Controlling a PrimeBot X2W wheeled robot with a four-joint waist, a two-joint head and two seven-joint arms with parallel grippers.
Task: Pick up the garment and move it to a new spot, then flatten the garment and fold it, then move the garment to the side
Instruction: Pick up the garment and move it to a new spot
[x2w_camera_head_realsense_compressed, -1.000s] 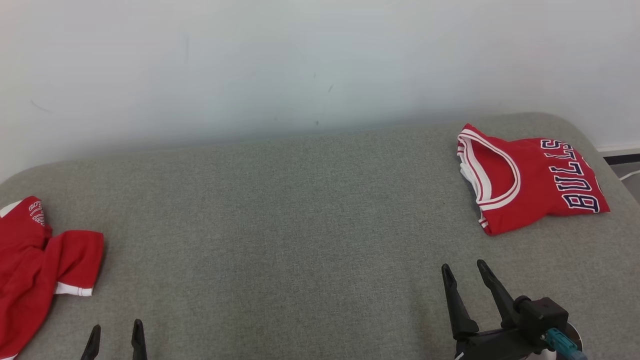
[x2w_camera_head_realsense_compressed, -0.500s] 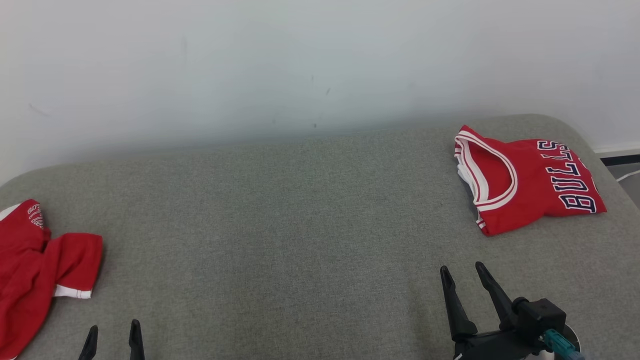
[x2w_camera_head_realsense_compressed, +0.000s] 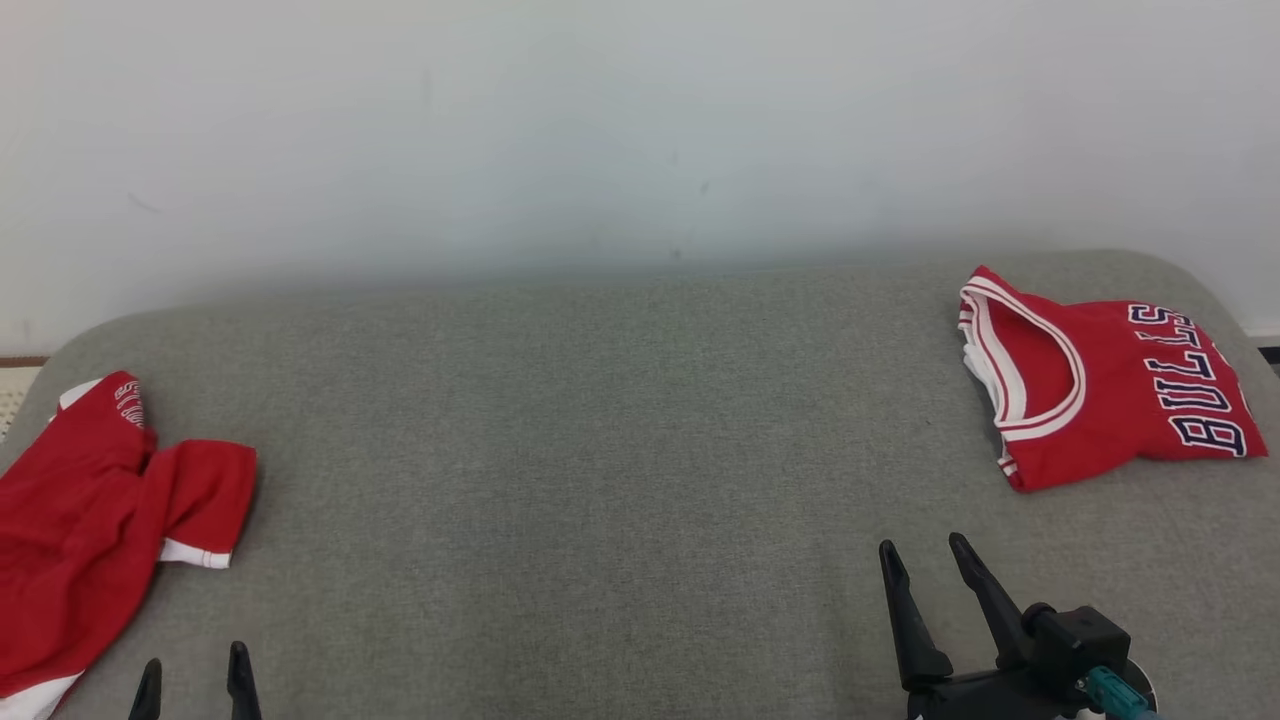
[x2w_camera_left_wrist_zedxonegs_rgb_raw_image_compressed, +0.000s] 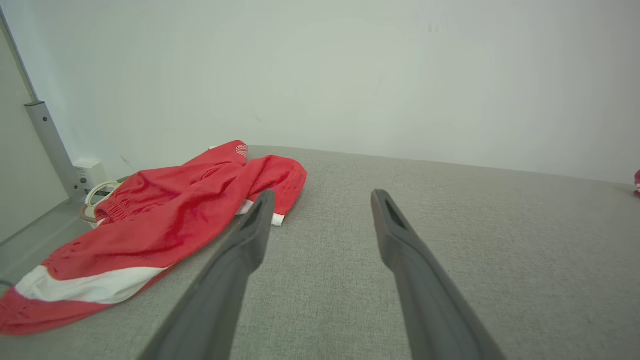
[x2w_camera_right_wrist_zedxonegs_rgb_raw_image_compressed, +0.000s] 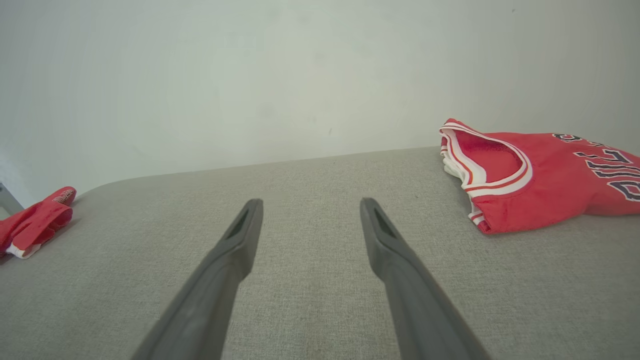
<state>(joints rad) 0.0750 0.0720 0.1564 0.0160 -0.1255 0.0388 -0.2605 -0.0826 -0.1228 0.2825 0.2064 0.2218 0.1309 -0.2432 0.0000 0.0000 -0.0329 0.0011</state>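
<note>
A grey padded surface (x2w_camera_head_realsense_compressed: 600, 450) stretches across the head view, with a plain white wall (x2w_camera_head_realsense_compressed: 600, 120) behind it. The crumpled red garment (x2w_camera_head_realsense_compressed: 90, 500) lies at the surface's left end, bunched and uneven, with white trim showing at one hem and a wide white band at its near corner. In the left wrist view this garment (x2w_camera_left_wrist_zedxonegs_rgb_raw_image_compressed: 165, 215) sits just ahead and to the left of the fingers, and part of it hangs over the surface's edge. The left gripper (x2w_camera_head_realsense_compressed: 193, 680) is low at the near edge, close to the garment but not touching it. Its two dark fingers are spread wide apart and hold nothing, which the left wrist view (x2w_camera_left_wrist_zedxonegs_rgb_raw_image_compressed: 324, 200) confirms. The right gripper (x2w_camera_head_realsense_compressed: 922, 560) hovers over bare fabric at the near right, its fingers likewise fully parted and empty (x2w_camera_right_wrist_zedxonegs_rgb_raw_image_compressed: 311, 210). A folded red jersey (x2w_camera_head_realsense_compressed: 1110, 400) rests at the far right end, its white-and-red banded opening facing left and dark letters reading "BULLS" along its right side. From the right wrist view the jersey (x2w_camera_right_wrist_zedxonegs_rgb_raw_image_compressed: 545, 175) lies ahead and to the right, well apart from the crumpled garment (x2w_camera_right_wrist_zedxonegs_rgb_raw_image_compressed: 35, 220) at the far left.
</note>
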